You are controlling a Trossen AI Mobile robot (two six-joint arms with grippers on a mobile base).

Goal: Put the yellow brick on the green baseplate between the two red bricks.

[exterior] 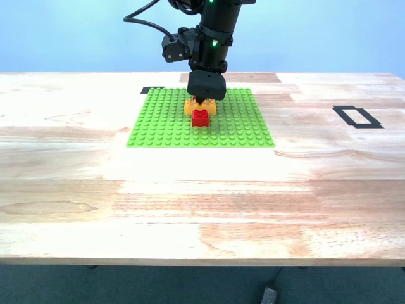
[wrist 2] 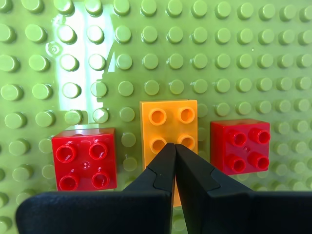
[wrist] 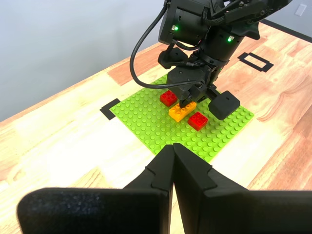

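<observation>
In the exterior view, the yellow brick (exterior: 200,106) is half hidden. A red brick (exterior: 200,118) covers its near face, and our second gripper (exterior: 204,100) comes down on it from twelve o'clock. The other red brick (wrist: 168,97) cannot be seen there at all, as the arm blocks it. It shows only from the wrist cameras.

Seen from the second wrist, the fingers (wrist 2: 195,180) are pressed together with no gap and nothing clasped between them. Their tips lie over the yellow brick and hide about half of it, leaving four studs visible. We cannot tell whether the tips actually press on the brick or sit just above it.

Our first gripper (wrist: 173,148) does not appear in the exterior view. Its own camera shows its fingers closed tight against each other and empty, well back from the work.

The green baseplate (exterior: 164,126) lies flat on the wooden table (exterior: 190,209) and carries all three bricks. The yellow brick stands between the two red ones, with a narrow strip of studs showing on each side.

On the exterior view's dial, a black tape outline (exterior: 357,116) lies at three o'clock of the baseplate. A black tape patch (exterior: 152,90) touches the baseplate's corner at eleven o'clock.
</observation>
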